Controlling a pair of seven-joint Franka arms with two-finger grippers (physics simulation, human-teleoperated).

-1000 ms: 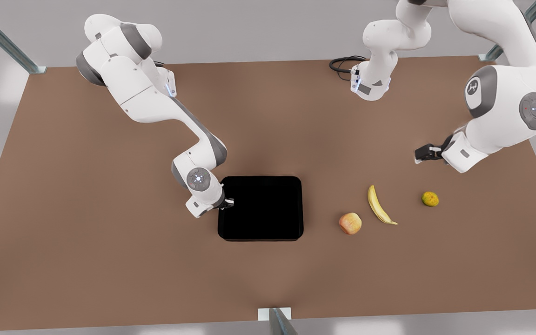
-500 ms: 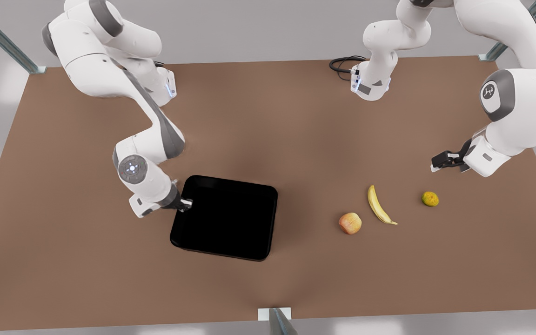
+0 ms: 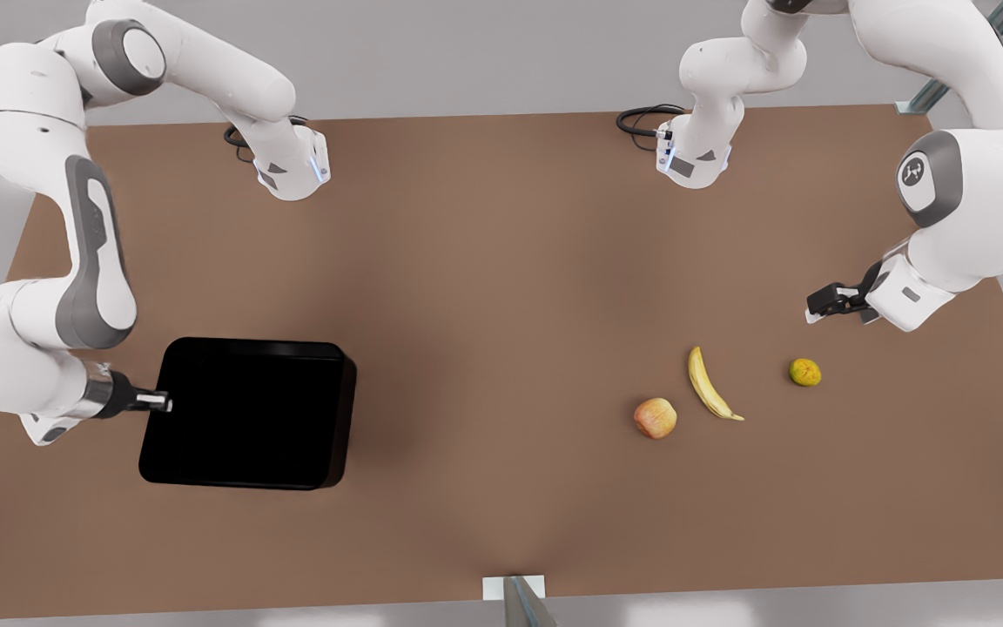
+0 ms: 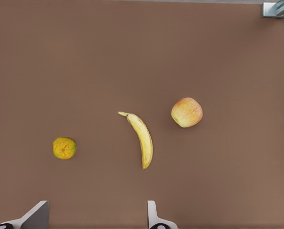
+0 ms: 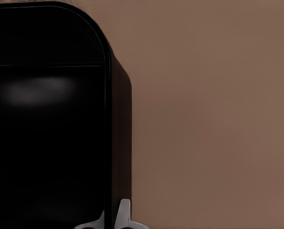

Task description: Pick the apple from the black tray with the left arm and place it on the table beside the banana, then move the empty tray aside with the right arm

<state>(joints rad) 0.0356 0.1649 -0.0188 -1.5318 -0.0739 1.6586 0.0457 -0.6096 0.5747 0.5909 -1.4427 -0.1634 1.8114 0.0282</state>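
Note:
The black tray (image 3: 249, 414) is held empty above the table (image 3: 484, 261) at the front view's left. My right gripper (image 3: 158, 401) is shut on the tray's outer wall, and the right wrist view shows the tray (image 5: 46, 119) with the wall pinched at the right gripper (image 5: 108, 222). The apple (image 3: 656, 418) rests on the table just left of the banana (image 3: 709, 385). My left gripper (image 3: 824, 305) hovers open above and to the right of them, holding nothing. Its wrist view looks down on the apple (image 4: 187, 112) and banana (image 4: 141, 138), past the left gripper (image 4: 94, 219).
A small greenish-yellow fruit (image 3: 804, 372) sits right of the banana, below the left gripper. Both arm bases (image 3: 292, 170) (image 3: 693, 161) stand at the table's far side, with a black cable (image 3: 641, 117). The tray is close to the table's left edge.
The right gripper has lifted the tray and carried it far toward the front view's left, turning it slightly. The left gripper drifted a little right, then held still. The fruit has not moved.

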